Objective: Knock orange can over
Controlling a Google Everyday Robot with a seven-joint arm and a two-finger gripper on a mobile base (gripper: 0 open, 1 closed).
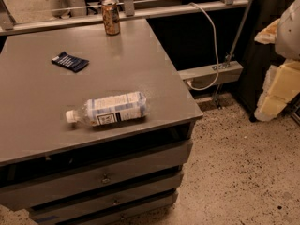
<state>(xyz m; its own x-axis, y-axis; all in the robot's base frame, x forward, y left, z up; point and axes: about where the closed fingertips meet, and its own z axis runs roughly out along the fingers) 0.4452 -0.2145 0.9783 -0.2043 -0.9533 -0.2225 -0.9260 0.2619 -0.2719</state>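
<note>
The orange can (111, 17) stands upright at the far edge of the grey cabinet top (140, 74), just in front of a metal rail. It is orange-brown with pale mottling and a silver rim. My gripper (280, 76) shows as cream and white parts at the right edge of the camera view, off the cabinet, over the floor and far to the right of the can. It touches nothing on the cabinet.
A clear water bottle (110, 109) with a blue-white label lies on its side near the cabinet's front edge. A dark blue packet (70, 62) lies at the left. A white cable (213, 41) hangs behind the cabinet. Speckled floor (239, 172) lies to the right.
</note>
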